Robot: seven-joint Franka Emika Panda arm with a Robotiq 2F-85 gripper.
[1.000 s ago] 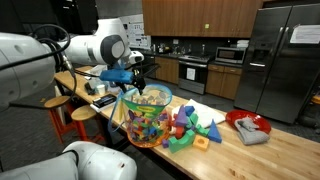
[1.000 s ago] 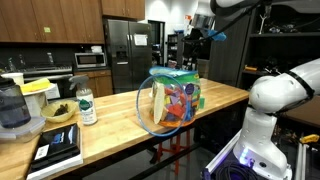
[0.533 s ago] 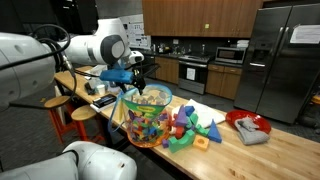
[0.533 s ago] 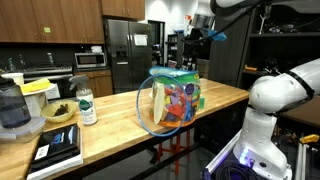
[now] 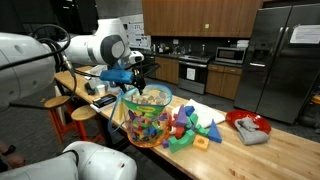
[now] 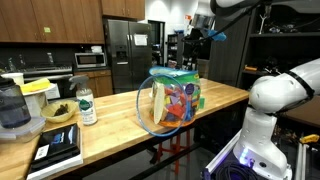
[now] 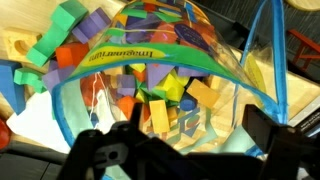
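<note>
A clear plastic bag (image 5: 145,118) full of coloured blocks stands on the wooden counter (image 5: 270,155); it also shows in the other exterior view as the bag (image 6: 172,100). My gripper (image 5: 139,80) hangs just above the bag's open top, also visible as the gripper (image 6: 193,48). In the wrist view the bag (image 7: 150,70) fills the frame, its green printed rim across the middle. My gripper (image 7: 185,140) is open with both dark fingers (image 7: 265,130) spread wide and nothing between them.
Loose blocks (image 5: 195,125) lie beside the bag, with a red bowl holding a cloth (image 5: 248,127) further along. A bottle (image 6: 86,106), a bowl of greens (image 6: 58,112) and a blender (image 6: 12,108) stand on the counter. Another white robot arm (image 6: 275,100) is close by.
</note>
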